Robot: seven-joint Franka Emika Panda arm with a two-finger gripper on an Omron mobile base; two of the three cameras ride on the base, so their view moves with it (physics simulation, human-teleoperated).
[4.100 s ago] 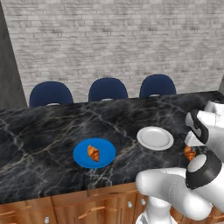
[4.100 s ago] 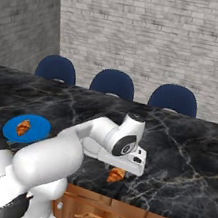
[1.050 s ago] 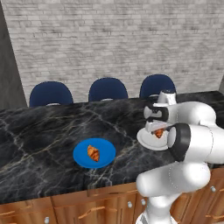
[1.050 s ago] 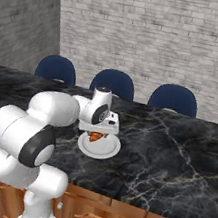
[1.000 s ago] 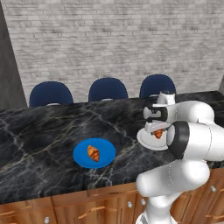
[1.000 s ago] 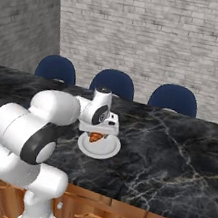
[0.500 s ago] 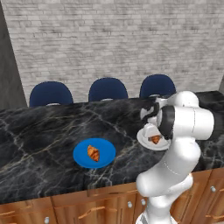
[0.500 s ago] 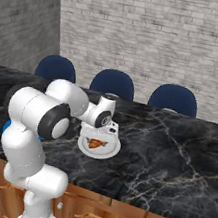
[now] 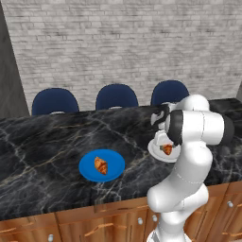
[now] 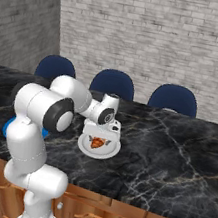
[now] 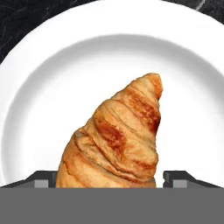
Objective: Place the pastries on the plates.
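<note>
Tool [image 11: 112,179] open over one croissant [image 11: 116,140]

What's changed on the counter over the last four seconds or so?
The claw carried the second golden-brown croissant from the near counter edge to the round white raised-rim plate, where it now lies. In the hand view the fingertips stand wide of the pastry, so it looks released. The other croissant stayed on the bright blue plate; both plates and the black marble counter kept their places.
</note>
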